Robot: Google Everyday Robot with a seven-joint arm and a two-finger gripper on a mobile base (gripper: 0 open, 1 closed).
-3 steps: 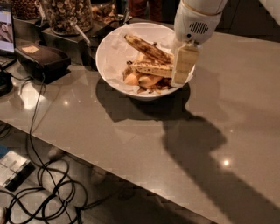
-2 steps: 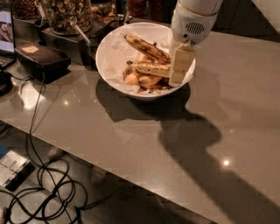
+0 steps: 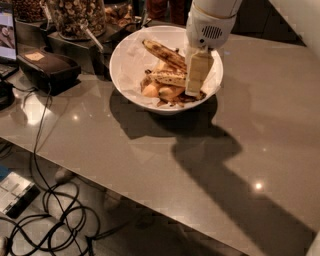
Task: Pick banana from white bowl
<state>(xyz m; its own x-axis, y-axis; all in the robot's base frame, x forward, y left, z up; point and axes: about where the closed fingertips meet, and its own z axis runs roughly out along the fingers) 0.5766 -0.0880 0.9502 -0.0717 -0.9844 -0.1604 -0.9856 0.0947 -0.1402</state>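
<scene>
The white bowl stands on the grey counter at upper middle, lined with crumpled white paper. In it lie two brown-spotted bananas: one long banana at the back, one shorter banana across the middle, over orange fruit pieces. My gripper hangs from the white arm over the bowl's right side, its pale fingers still above the right end of the shorter banana.
Glass jars of nuts stand behind the bowl at upper left. A black box sits at left on the counter. A screen edge is at far left. Cables lie on the floor below the counter's front edge.
The gripper has shifted a little to the left over the bowl, toward the bananas. The bananas and bowl have not moved.
</scene>
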